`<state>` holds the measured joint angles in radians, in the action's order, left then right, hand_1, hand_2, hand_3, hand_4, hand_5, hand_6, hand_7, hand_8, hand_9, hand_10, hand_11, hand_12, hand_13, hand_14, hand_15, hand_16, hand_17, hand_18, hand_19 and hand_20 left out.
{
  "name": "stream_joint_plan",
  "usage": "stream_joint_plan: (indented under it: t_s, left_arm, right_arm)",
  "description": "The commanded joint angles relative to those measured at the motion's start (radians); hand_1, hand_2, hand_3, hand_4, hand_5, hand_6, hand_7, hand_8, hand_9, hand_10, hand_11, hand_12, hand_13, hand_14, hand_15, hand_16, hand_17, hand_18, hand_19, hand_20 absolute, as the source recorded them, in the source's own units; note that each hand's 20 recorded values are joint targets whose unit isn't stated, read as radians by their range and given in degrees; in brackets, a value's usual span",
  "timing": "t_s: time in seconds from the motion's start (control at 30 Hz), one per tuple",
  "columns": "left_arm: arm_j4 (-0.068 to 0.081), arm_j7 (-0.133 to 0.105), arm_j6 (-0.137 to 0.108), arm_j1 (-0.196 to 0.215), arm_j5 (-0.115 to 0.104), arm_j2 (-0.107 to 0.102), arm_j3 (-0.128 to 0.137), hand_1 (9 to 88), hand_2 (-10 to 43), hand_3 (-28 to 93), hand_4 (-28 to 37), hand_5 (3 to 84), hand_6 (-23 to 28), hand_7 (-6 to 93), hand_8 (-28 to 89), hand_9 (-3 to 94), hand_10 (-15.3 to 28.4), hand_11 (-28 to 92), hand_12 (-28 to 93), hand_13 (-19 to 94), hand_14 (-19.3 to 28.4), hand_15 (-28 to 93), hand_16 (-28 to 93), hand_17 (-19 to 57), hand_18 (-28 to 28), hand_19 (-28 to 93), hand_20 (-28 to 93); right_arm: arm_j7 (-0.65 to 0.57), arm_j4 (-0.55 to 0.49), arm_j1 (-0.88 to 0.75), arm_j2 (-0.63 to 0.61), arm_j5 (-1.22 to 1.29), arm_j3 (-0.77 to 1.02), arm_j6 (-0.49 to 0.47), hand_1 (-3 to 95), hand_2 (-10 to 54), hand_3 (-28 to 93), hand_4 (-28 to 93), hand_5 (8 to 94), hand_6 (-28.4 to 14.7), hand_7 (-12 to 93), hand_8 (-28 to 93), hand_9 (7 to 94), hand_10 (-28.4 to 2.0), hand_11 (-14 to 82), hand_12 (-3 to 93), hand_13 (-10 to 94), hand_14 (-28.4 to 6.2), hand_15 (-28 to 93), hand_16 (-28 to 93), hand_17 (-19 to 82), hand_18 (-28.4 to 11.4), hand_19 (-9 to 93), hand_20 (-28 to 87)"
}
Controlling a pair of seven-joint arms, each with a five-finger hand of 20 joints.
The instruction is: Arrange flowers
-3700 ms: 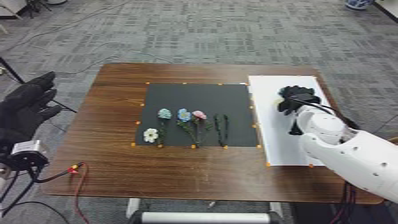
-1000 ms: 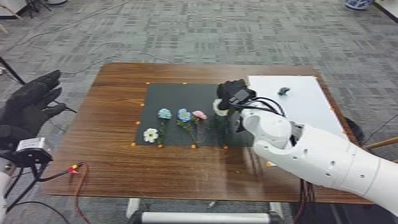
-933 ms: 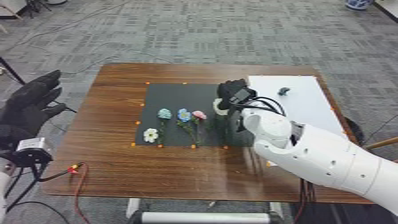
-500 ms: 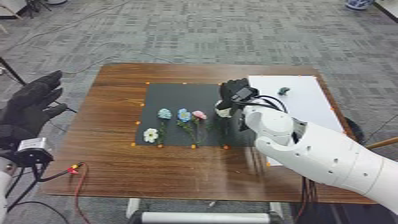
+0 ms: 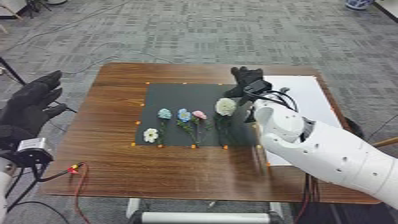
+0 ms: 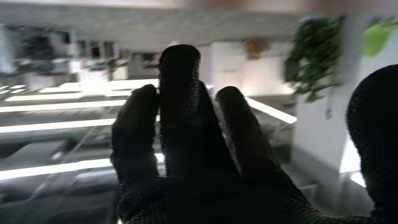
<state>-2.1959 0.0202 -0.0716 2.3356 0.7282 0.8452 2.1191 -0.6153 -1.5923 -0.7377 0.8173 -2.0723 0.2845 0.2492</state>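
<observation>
My right hand (image 5: 248, 82) is over the upper right edge of the dark mat (image 5: 187, 92), open and holding nothing. In the right wrist view the same hand (image 6: 195, 165) has straight fingers with the thumb apart. Just below it on the mat, a large cream-white flower (image 5: 226, 106) lies with its stem toward me. To its left are a pink flower (image 5: 199, 115), a blue flower (image 5: 184, 115), a light teal flower (image 5: 164, 114) and a small white flower (image 5: 150, 134). My left hand (image 5: 29, 102) stays open off the table's left side.
A white board (image 5: 311, 97) lies right of the mat, partly under my right arm. Small orange markers line the edges of the mat and board. Red and black cables hang over the table's (image 5: 115, 175) near left edge.
My right hand, earlier at the white board, came over the mat with the cream-white flower, then let go and moved up and right. The flower now lies beside the pink one.
</observation>
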Motion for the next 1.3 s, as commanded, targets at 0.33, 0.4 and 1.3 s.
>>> stream_joint_plan:
  t_s: [0.33, 0.4, 1.3]
  left_arm:
    - [-0.008, -0.007, -0.018, 0.013, -0.005, 0.01, 0.006, 23.0, -3.8, 68, -28.3, 19.4, 1.8, 18.0, -10, 10.6, 7.3, 10, 18, 0, 8.8, 25, -1, -18.6, 17.8, 34, 8]
    - [-0.007, -0.006, -0.017, 0.009, -0.004, 0.009, 0.004, 23.1, -3.9, 68, -28.3, 19.3, 1.8, 18.1, -10, 10.5, 7.3, 10, 18, 0, 8.8, 25, -1, -18.6, 17.8, 34, 8]
    - [-0.006, -0.001, -0.003, 0.013, -0.002, 0.012, 0.01, 23.0, -3.9, 68, -28.3, 19.4, 1.7, 18.2, -10, 10.6, 7.2, 10, 18, 0, 8.8, 25, -1, -18.7, 17.8, 34, 8]
  right_arm:
    - [-0.085, 0.225, 0.002, -0.072, 0.008, 0.059, -0.223, 33.0, -9.5, 93, -22, 21.6, -10.6, 19, -8, 23.5, -15.9, 13.4, 19.0, 47, -8.4, 68, 19, 18, -21.5, 76, 51]
    - [-0.053, 0.247, 0.004, -0.066, 0.005, 0.067, -0.265, 39.4, -9.5, 93, -26, 20.5, -10.0, 21, -10, 24.0, -14.0, 15.1, 17.0, 49, -4.6, 66, 28, 20, -21.1, 77, 51]
    - [0.145, 0.068, -0.128, -0.138, -0.01, 0.178, -0.282, 38.1, -9.5, 84, -28, 42.2, 1.2, 41, -20, 53.8, -8.5, 32.4, 23.0, 66, 0.2, 59, 37, 26, -19.7, 80, 54]
